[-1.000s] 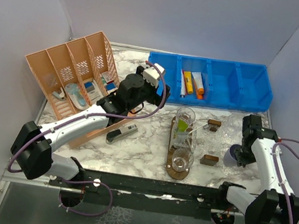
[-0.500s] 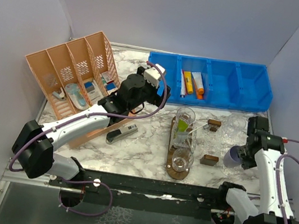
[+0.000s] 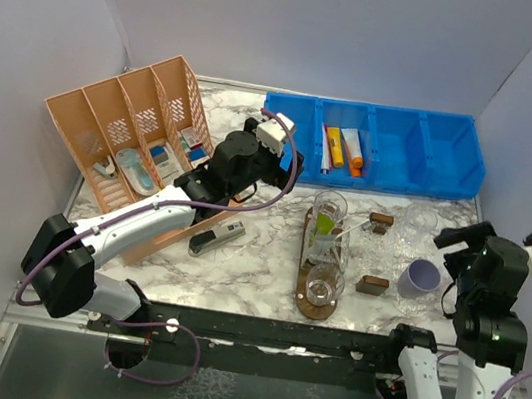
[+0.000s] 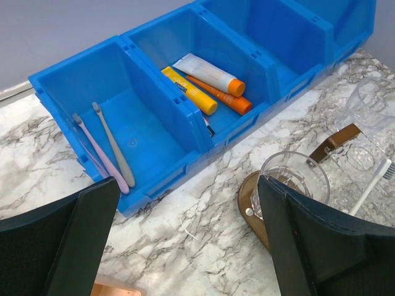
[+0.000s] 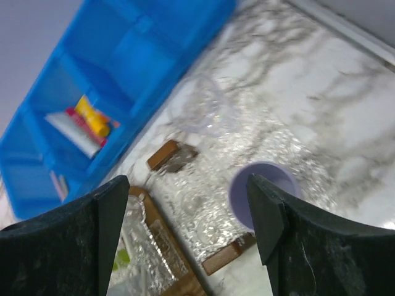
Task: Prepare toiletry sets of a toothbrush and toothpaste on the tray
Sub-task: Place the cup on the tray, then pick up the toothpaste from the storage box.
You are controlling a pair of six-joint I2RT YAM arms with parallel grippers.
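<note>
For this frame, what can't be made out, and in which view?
Orange basket contents: top view, too small.
Dark object beside left arm: top view, too small.
Tray: left wrist view, mostly behind tumbler and left finger.
Tray tumblers: right wrist view, blurred, cut by bottom edge.

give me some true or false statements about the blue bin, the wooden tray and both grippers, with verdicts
1. Toothbrushes lie in an end compartment of the blue plastic compartmented bin. True.
2. The right gripper is shut on the lilac round cup. False: it is open and empty; the cup stands free on the table.
3. A clear plastic tumbler on the dark brown wooden oblong tray holds a lime green tube. True.
4. The orange-capped squeeze tubes lie on the tray. False: they lie in the bin, in the compartment beside the toothbrushes.
5. The left gripper holds a toothbrush. False: it is open and empty.
</note>
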